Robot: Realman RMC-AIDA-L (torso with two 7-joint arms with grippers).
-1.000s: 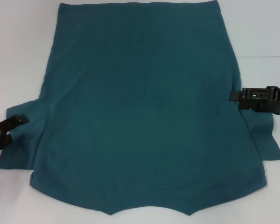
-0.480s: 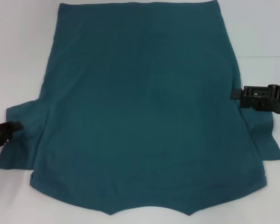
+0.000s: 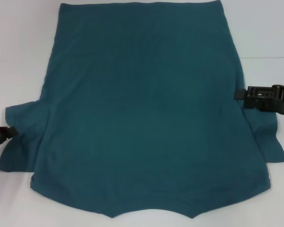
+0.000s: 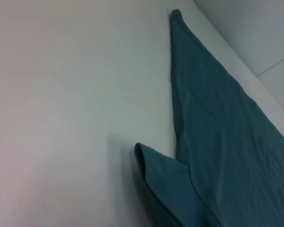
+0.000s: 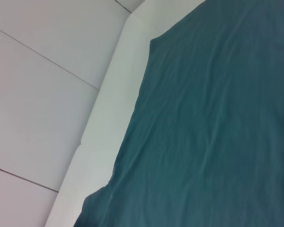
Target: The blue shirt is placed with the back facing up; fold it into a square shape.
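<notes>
The blue shirt lies spread flat, plain back up, filling most of the head view from the top edge to the bottom, on a white table. No fold has been made yet as far as I can judge: both sleeves stick out sideways, one at the lower left of the frame and one at the right, and the body shows a single smooth layer, so every fold needed to bring it into a square is left to do. The left gripper sits at the left edge of the frame, right at the rim of the left sleeve; it is mostly cut off, and its fingers are nearly shut, closing on the cloth. The right gripper sits at the right edge of the frame, its tip hovering over the side of the shirt just above the right sleeve; its finger state cannot be told. Both wrist views show only cloth and table, no fingers. The collar is fully in view just above the bottom edge.
</notes>
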